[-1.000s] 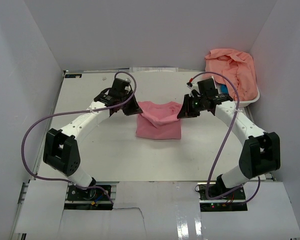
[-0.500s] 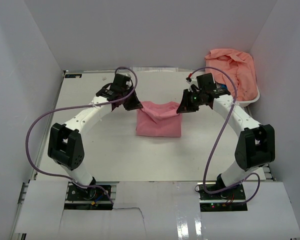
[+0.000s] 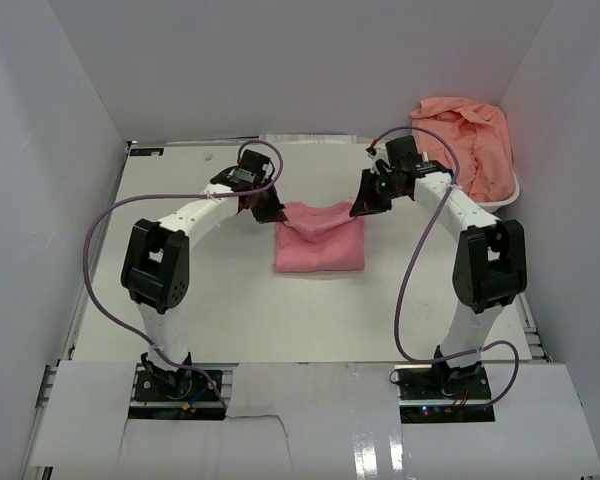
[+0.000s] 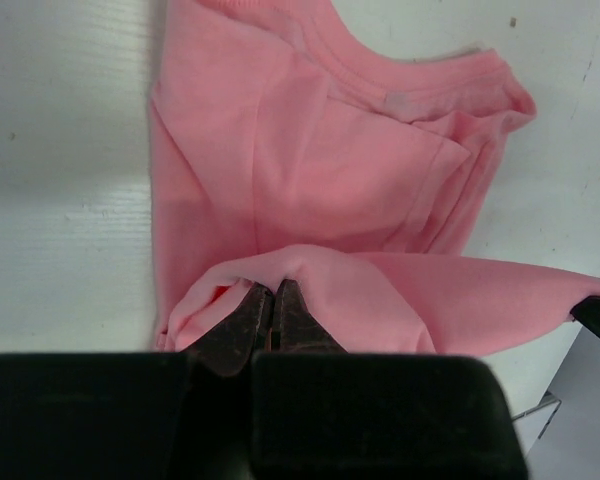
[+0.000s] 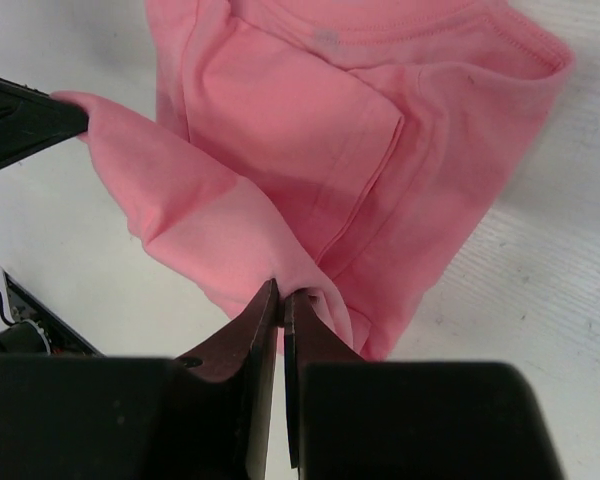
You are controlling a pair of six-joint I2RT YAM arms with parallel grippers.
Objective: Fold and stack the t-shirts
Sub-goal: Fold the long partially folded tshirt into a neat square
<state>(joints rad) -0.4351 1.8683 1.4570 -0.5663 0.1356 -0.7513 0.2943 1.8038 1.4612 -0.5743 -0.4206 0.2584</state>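
The basket [image 3: 514,192] is mostly hidden by heaped t-shirts [image 3: 465,132] — the pink t-shirt [image 4: 310,170] is cropped in both wrist views.

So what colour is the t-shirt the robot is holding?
The t-shirt is plain rose-pink, no print; clearest in the left wrist view.

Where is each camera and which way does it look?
Top camera: high behind the robot, looking down at the table; left arm and right arm show.
Left wrist camera: on the left arm, looking past the left gripper, shut on the pink t-shirt.
Right wrist camera: on the right arm, looking past the right gripper, shut on the same t-shirt.
All three show that t-shirt.
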